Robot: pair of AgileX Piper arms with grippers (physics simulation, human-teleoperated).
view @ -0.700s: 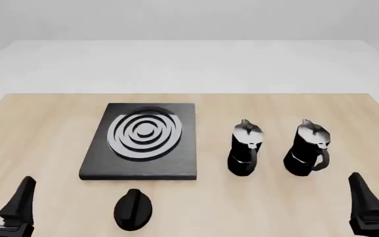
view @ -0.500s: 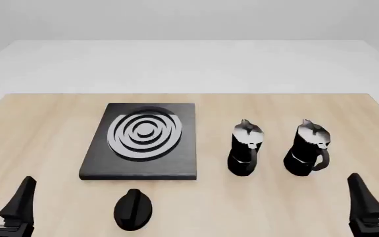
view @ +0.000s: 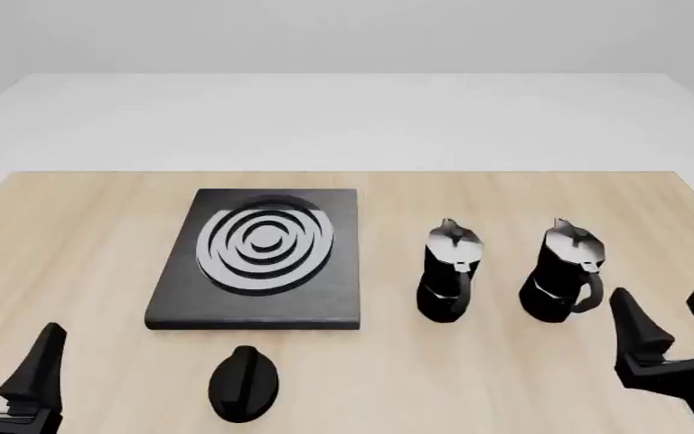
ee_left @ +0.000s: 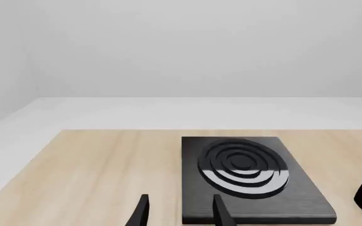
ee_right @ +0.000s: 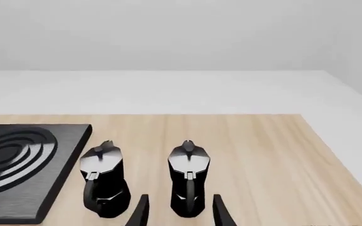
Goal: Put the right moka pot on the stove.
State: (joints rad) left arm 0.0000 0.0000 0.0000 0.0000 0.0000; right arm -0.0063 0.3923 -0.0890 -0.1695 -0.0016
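The right moka pot (view: 563, 271) stands upright at the table's right, black with a silvery lid and side handle; it also shows in the right wrist view (ee_right: 188, 178). Its twin (view: 448, 271) stands just left of it. The stove (view: 263, 258) is a flat black slab with silvery rings, left of centre. My right gripper (view: 672, 316) is open and empty, near and to the right of the right pot. In its wrist view the fingertips (ee_right: 142, 207) frame that pot. My left gripper (view: 7, 348) is open and empty at the near left corner.
A small black oval knob (view: 245, 383) lies on the wooden table (view: 106, 235) in front of the stove. The twin pot also shows in the right wrist view (ee_right: 103, 178). The stove shows in the left wrist view (ee_left: 247, 174).
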